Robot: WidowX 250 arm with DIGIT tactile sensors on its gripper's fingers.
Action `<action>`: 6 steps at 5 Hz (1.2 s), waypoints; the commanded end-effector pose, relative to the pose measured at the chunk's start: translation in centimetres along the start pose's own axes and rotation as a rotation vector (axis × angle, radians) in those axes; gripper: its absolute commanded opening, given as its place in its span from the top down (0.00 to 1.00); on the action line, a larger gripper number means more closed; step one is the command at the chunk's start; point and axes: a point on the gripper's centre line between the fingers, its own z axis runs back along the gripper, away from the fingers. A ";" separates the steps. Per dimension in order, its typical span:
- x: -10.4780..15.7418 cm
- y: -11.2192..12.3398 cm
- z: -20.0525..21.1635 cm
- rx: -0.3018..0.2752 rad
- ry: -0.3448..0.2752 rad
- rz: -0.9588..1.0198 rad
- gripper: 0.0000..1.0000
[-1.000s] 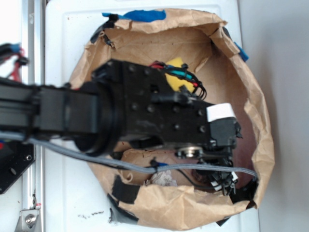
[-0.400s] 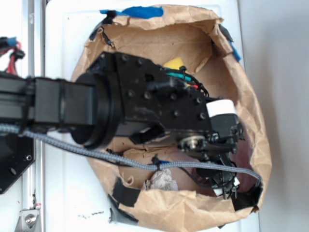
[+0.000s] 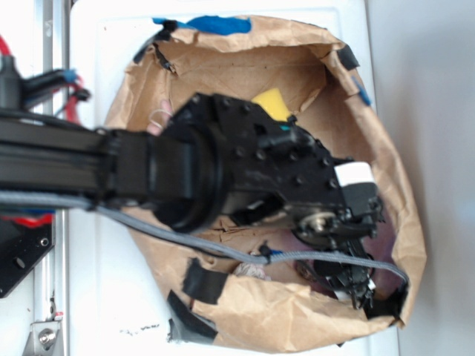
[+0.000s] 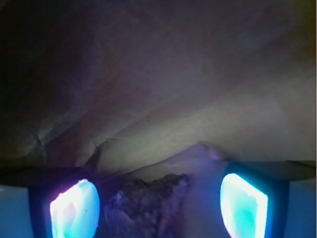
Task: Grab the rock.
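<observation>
1. The black robot arm reaches right across the crumpled brown paper bag [image 3: 245, 59], a wide bowl-like nest held at its rim with black and blue tape, and the gripper [image 3: 349, 278] hangs low at the bag's lower right corner.
2. In the wrist view, the small dark brown, jagged rock [image 4: 146, 206] sits right between the two glowing blue-white fingers [image 4: 74, 208], a bit nearer the left one. Rough, pitted surface, blackish patches.
3. The jaws stand wide: there is clear space on both sides of the rock, more on the right, and neither pad touches it as far as I can see.
4. So the approach looks done and the grab itself is not: closing and lifting are left, in my judgement.
5. Behind the rock, the bag's wall rises smooth and creased, with a fold running down towards the left finger. It is thin and soft, so it could get pinched along with the rock.
6. Elsewhere in the exterior view: a yellow sponge [image 3: 272, 104] peeks out above the arm, soft and blocky, and a pale wrinkly lump [image 3: 251, 270] shows just under the grey braided cable [image 3: 185, 239]. Both sit well apart from the fingers.
7. From outside, the rock itself is hidden by the arm's bulk.
</observation>
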 end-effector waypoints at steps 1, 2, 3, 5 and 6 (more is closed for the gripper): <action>0.8 -0.7 -1.2 0.050 -0.034 -0.043 0.00; 0.3 0.6 -0.9 0.072 -0.038 -0.046 0.00; -0.6 1.7 -0.3 0.088 -0.027 -0.044 1.00; -1.5 2.9 1.2 0.074 -0.052 -0.040 1.00; -1.3 3.4 1.8 0.063 -0.064 -0.027 1.00</action>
